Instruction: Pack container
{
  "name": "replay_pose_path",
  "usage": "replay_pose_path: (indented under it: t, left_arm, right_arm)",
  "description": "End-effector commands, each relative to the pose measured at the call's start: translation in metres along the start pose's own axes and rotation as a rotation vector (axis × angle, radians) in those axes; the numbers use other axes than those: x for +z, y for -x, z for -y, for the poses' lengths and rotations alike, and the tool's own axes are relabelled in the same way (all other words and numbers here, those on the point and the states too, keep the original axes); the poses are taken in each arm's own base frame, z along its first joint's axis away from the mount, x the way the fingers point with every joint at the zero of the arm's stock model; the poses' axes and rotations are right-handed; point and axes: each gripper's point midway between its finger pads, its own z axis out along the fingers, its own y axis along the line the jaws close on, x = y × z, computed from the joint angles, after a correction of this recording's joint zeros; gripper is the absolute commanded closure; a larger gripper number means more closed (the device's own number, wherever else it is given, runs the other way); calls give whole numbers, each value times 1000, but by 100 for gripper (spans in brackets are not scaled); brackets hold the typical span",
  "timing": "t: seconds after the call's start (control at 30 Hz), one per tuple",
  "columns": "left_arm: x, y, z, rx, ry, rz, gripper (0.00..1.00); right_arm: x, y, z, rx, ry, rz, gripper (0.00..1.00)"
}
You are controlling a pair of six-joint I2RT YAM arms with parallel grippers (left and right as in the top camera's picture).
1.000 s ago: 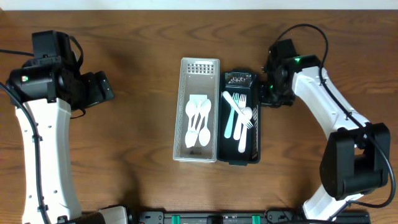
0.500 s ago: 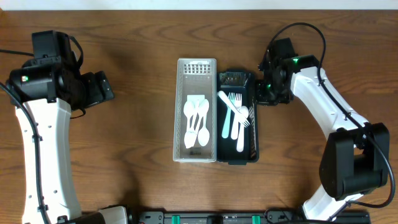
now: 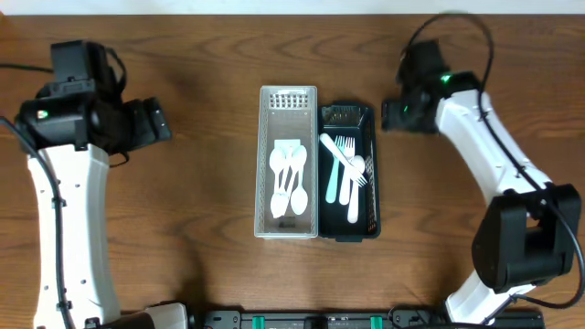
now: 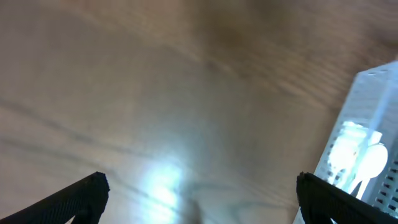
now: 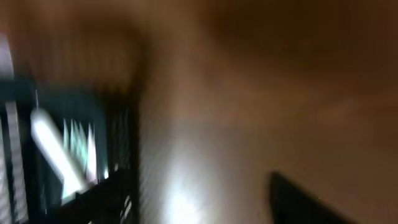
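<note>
A white slotted container (image 3: 288,96) holding white spoons (image 3: 290,178) stands mid-table. Pressed against its right side is a black container (image 3: 348,236) with white forks and a pale green utensil (image 3: 349,174). My right gripper (image 3: 391,114) hovers just off the black container's far right corner, clear of it. In the blurred right wrist view the black container (image 5: 121,137) lies at the left and the right gripper (image 5: 205,208) shows bare table between wide-set jaws. My left gripper (image 3: 163,123) stands open far to the left; in its wrist view (image 4: 199,202) the white container (image 4: 367,106) sits at the right edge.
Brown wooden table (image 3: 183,228) all around. A dark equipment rail (image 3: 302,320) runs along the near edge. A black cable (image 3: 457,27) arcs over the right arm.
The black container slid left against the white one. Since then my right gripper has opened, stopped pushing its side and drawn back and away. The left arm shifted only slightly.
</note>
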Motion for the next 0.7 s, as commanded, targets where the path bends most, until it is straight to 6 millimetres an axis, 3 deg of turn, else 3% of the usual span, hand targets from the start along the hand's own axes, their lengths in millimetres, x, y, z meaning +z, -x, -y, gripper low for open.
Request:
replay_pose_path:
  t: [0.0,0.13,0.23,0.37,0.53,0.67]
  left_arm:
    - [-1,-2,30,164,-52,13,2]
    - [-3,0,54,270,-84,51,2]
    - [-4,2,58,275,-89,61,2]
    - [-4,-4,56,268,-85,37,2]
    - [-10,-20,49,227,-78,0,2]
    - [-33,-27,43,208,-99,95,2]
  right_arm:
    - [-22,45,27,-67,-103,146,1]
    - [-28,70,37,-116,-136,242,1]
    - [-26,57,42,-204,-160,180,1]
    - [-29,42,47,-181,-159,124,1]
    - [-67,40,50,-123,-123,174,1]
    - [-107,30,48,-85,-65,251,1]
